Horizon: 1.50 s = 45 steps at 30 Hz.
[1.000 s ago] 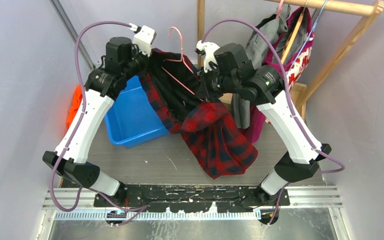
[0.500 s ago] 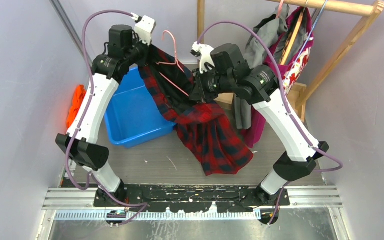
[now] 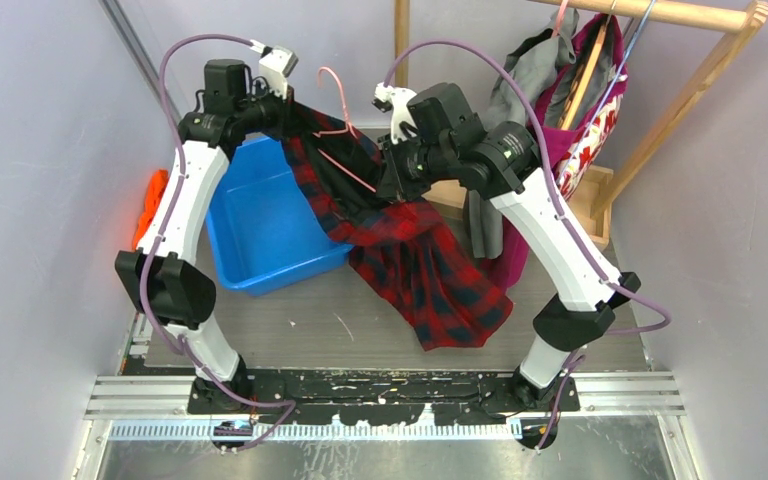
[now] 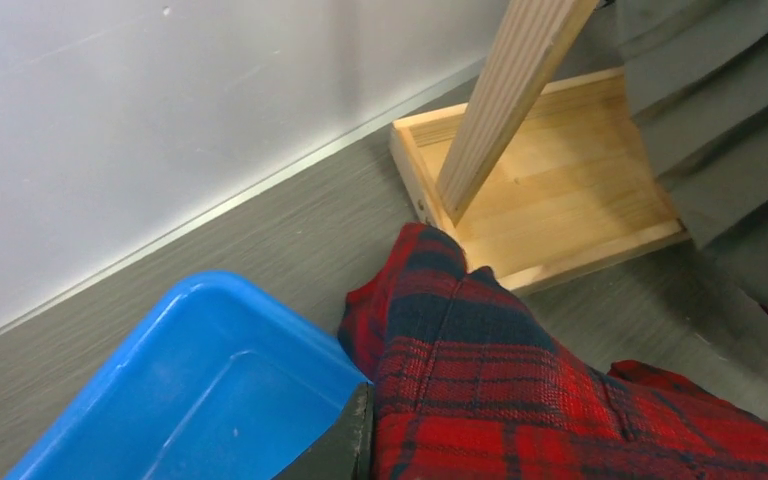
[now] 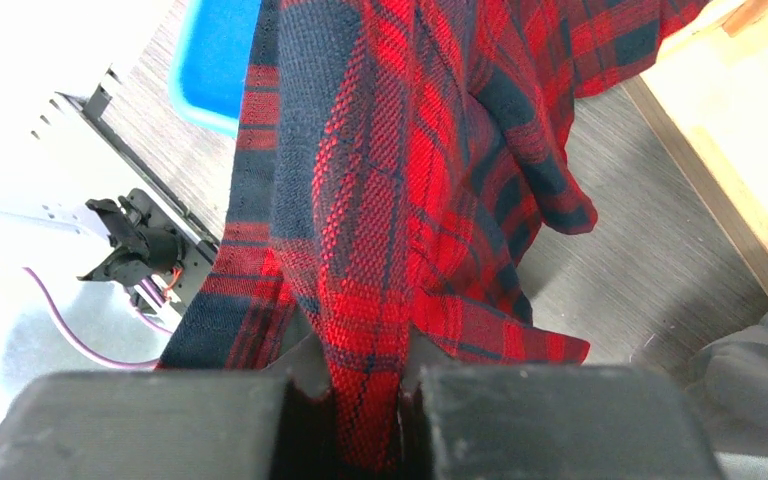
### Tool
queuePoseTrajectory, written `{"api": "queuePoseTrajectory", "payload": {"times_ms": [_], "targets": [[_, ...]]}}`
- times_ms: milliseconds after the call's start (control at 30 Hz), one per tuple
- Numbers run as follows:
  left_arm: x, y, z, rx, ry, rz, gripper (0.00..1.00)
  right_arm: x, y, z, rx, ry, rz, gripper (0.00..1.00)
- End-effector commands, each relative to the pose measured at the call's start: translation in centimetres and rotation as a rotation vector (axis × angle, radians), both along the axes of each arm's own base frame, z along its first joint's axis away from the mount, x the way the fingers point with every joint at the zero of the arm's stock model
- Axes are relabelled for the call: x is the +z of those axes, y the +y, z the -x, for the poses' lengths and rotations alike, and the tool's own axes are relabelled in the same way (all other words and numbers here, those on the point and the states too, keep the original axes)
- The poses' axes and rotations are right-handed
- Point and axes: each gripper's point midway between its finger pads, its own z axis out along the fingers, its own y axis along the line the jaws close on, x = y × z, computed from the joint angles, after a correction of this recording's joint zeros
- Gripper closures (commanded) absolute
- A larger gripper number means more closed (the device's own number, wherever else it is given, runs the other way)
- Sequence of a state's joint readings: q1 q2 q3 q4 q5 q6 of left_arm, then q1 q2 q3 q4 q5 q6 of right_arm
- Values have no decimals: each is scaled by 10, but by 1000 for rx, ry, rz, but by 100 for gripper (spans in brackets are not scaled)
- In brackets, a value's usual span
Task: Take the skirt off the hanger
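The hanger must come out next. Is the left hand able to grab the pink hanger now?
Probably not: the left hand is shut on the skirt, so occupied, though the pink hanger hangs close beside it.

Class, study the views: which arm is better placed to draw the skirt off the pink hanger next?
Probably right: the right gripper pinches the skirt beside the hanger, at one end; the left gripper grips lower, near the hook.

Skirt (image 5: 380, 200) pinched in right gripper (image 5: 365, 405)
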State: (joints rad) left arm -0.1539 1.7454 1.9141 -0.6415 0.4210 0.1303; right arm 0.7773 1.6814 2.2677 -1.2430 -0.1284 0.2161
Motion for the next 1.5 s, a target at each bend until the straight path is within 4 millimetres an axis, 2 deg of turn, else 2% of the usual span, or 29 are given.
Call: {"api": "queuePoseTrajectory", "payload": {"times_ms": [0,133,200,367,433,500,600,833,1000,1200,1467], "targets": [[-36,102,-53,321,19,-47,100,78,-41,46,21,-142,-132,99],[-56,99,-61,283,75,-15,100,82,-42,48,23,-151,-140,99],[-67,92,-59,254,110,8,94,81,-42,47,21,-152,-136,99],[-93,84,-45,218,174,31,71,87,-43,44,13,-183,-143,99],[-106,87,-38,227,200,16,57,89,-43,43,12,-193,-146,99],[-110,89,-30,242,206,4,44,89,-43,42,13,-196,-144,99],[-100,89,-19,242,181,8,34,86,-40,40,16,-189,-139,99],[-86,81,-8,227,183,55,32,94,-27,31,34,-212,-181,99],[-70,71,12,195,188,106,31,104,-21,21,17,-262,-211,99],[-35,58,39,141,155,170,30,123,-6,2,6,-352,-281,99],[35,50,70,98,53,210,30,149,27,-11,79,-404,-381,99]]}}
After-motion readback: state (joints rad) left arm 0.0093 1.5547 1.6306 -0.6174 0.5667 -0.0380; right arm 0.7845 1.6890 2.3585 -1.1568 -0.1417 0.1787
